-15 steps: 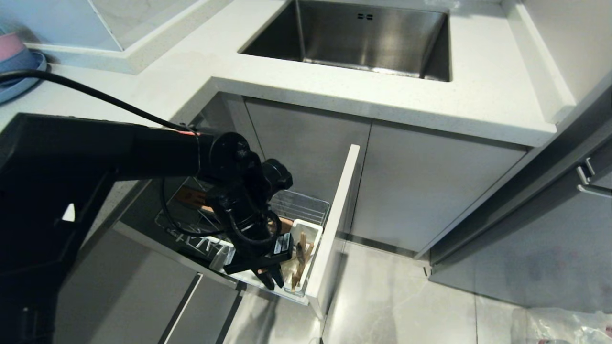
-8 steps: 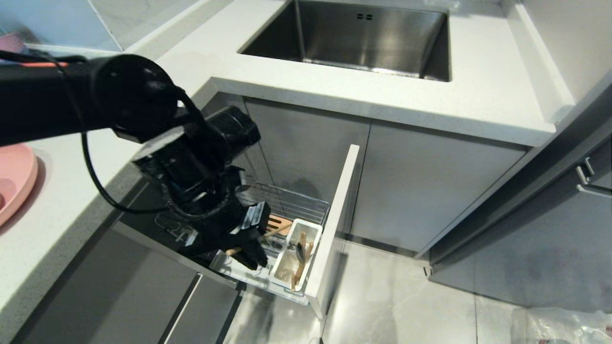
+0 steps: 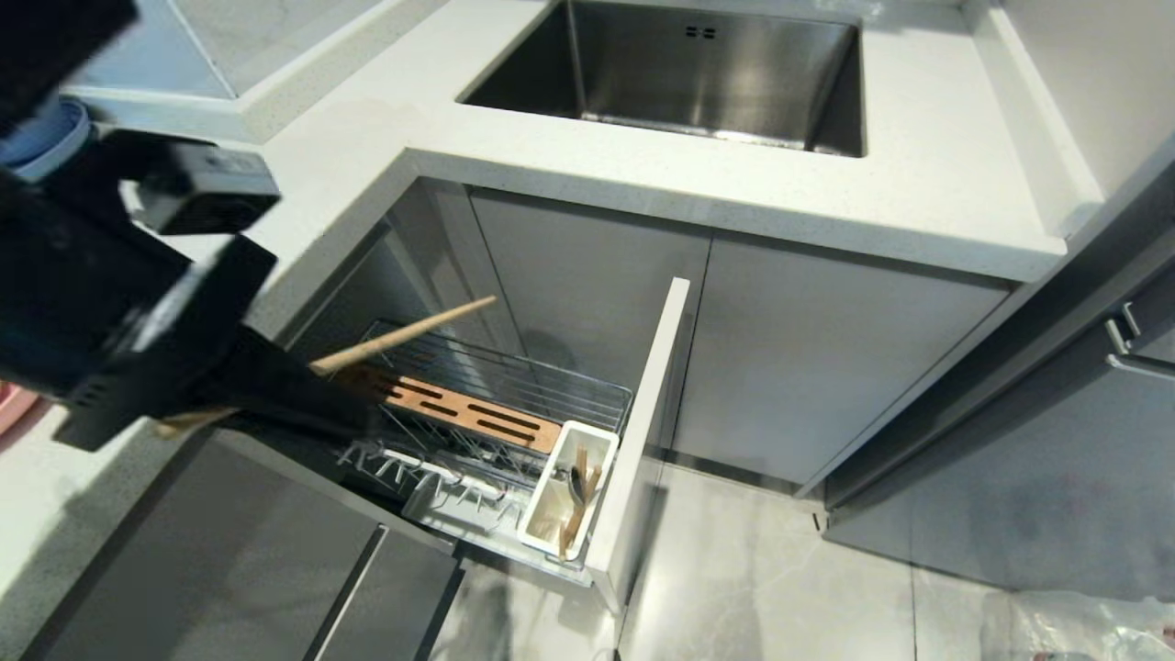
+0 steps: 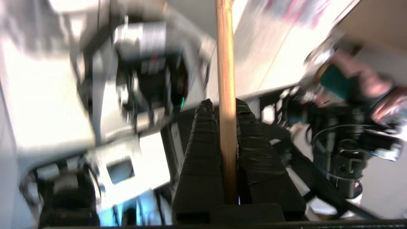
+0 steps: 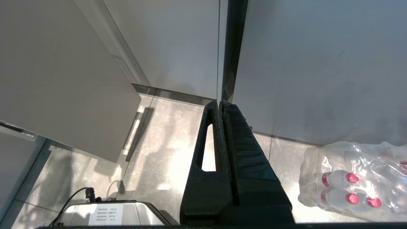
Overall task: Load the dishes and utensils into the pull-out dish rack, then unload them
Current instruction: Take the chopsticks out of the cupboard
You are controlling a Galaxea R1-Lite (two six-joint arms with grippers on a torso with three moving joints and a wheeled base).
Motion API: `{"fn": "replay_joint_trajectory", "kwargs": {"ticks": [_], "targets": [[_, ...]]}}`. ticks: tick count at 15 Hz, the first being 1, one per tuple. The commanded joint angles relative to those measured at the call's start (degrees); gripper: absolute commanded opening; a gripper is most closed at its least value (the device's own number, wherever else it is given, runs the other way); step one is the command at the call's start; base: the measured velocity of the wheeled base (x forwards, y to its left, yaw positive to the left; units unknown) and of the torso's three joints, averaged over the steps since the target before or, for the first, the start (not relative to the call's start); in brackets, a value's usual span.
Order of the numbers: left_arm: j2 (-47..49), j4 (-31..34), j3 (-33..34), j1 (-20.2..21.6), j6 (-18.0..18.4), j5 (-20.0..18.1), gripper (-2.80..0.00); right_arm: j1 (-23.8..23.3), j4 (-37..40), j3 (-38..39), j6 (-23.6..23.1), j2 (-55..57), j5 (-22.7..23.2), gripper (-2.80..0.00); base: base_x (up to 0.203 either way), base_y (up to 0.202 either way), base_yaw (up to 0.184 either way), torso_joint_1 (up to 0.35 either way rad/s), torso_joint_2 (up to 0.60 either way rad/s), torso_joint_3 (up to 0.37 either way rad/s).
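Chopstick, a long light wooden stick, is clamped between the black fingers of the left pincer at the left of the head frame, its free end slanting up and right above the pull-out dish rack. Below it, the rack's white utensil cup, low in the centre, holds another wooden stick and a spoon. Beyond, the steel sink sits in the white table at upper centre. The right pincer is closed on nothing, hanging above the floor.
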Motion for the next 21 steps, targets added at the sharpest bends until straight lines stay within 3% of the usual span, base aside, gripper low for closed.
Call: {"fn": "replay_joint_trajectory", "kwargs": {"ticks": [1, 3, 5, 11, 14, 16, 18, 21], "targets": [[-8.2, -0.6, -0.5, -0.2, 0.1, 1.1, -2.8, 0.0, 0.0, 0.1, 0.0, 0.0, 0.0, -2.8, 0.0, 0.0, 0.0, 0.0, 0.0, 0.0], [-13.3, -3.6, -0.5, 1.5, 1.3, 4.9, -2.8, 0.0, 0.0, 0.1, 0.0, 0.0, 0.0, -2.8, 0.0, 0.0, 0.0, 0.0, 0.0, 0.0], [-16.3, -5.2, -0.4, 8.5, 2.5, 8.9, -2.8, 0.0, 0.0, 0.1, 0.0, 0.0, 0.0, -2.8, 0.0, 0.0, 0.0, 0.0, 0.0, 0.0], [-20.3, -6.8, 1.8, 36.3, 3.5, 17.7, -2.8, 0.0, 0.0, 0.1, 0.0, 0.0, 0.0, -2.8, 0.0, 0.0, 0.0, 0.0, 0.0, 0.0], [-19.1, -14.3, 8.8, 48.8, 3.2, 19.6, -2.8, 0.0, 0.0, 0.1, 0.0, 0.0, 0.0, -2.8, 0.0, 0.0, 0.0, 0.0, 0.0, 0.0], [-17.2, -21.0, 13.9, 52.7, 0.5, 20.2, -2.8, 0.0, 0.0, 0.1, 0.0, 0.0, 0.0, -2.8, 0.0, 0.0, 0.0, 0.0, 0.0, 0.0], [-16.1, -28.4, 20.1, 54.1, -2.1, 21.2, -2.8, 0.0, 0.0, 0.1, 0.0, 0.0, 0.0, -2.8, 0.0, 0.0, 0.0, 0.0, 0.0, 0.0], [-15.1, -36.9, 29.7, 54.8, -3.2, 22.6, -2.8, 0.0, 0.0, 0.1, 0.0, 0.0, 0.0, -2.8, 0.0, 0.0, 0.0, 0.0, 0.0, 0.0]]}}
